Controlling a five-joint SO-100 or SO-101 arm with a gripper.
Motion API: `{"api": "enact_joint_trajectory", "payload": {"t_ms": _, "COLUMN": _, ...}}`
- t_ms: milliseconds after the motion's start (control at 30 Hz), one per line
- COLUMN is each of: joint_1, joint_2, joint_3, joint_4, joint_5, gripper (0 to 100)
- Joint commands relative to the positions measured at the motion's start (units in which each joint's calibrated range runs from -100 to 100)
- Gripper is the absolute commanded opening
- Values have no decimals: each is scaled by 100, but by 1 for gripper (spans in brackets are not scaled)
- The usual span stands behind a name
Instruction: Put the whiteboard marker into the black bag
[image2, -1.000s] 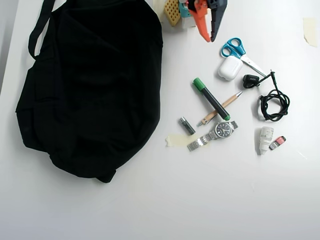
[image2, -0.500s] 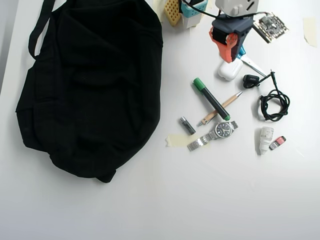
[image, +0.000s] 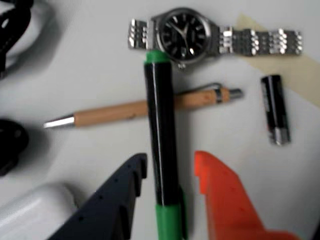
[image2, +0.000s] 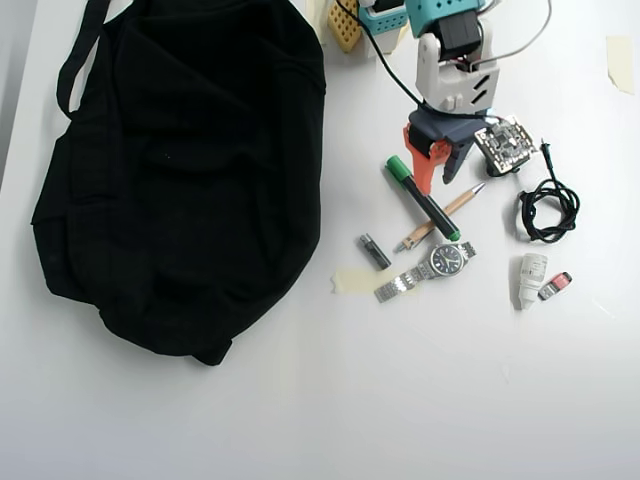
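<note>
1. Beyond the gripper (image: 170, 172), a wooden pen (image: 135, 111) is seen crossing under the whiteboard marker (image: 161, 135); a wristwatch (image: 186, 34) and a small battery (image: 275, 109) lie farther off.
2. The gripper's jaws are spread apart, with the marker lying below them, its green cap nearest.
3. The black bag (image2: 180, 170) is seen well away from the gripper, across the table (image2: 420, 400).

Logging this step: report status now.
Jaws open, above the whiteboard marker, not closed on it. Marker lies across the wooden pen, watch at its tip. Black bag off to overhead-view left.
</note>
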Motion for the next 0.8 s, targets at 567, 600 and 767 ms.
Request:
{"api": "enact_joint_trajectory", "payload": {"t_ms": 567, "joint_1": -260, "joint_2": 495, "joint_3": 105, "joint_4": -681, "joint_5": -420, "gripper": 24}}
{"api": "enact_joint_trajectory", "payload": {"t_ms": 600, "joint_1": -282, "joint_2": 520, "joint_3": 141, "joint_4": -699, "joint_5": -420, "gripper": 24}}
{"api": "enact_joint_trajectory", "payload": {"t_ms": 767, "joint_1": -282, "joint_2": 536, "joint_3": 231, "joint_4": -733, "joint_5": -426, "gripper": 24}}
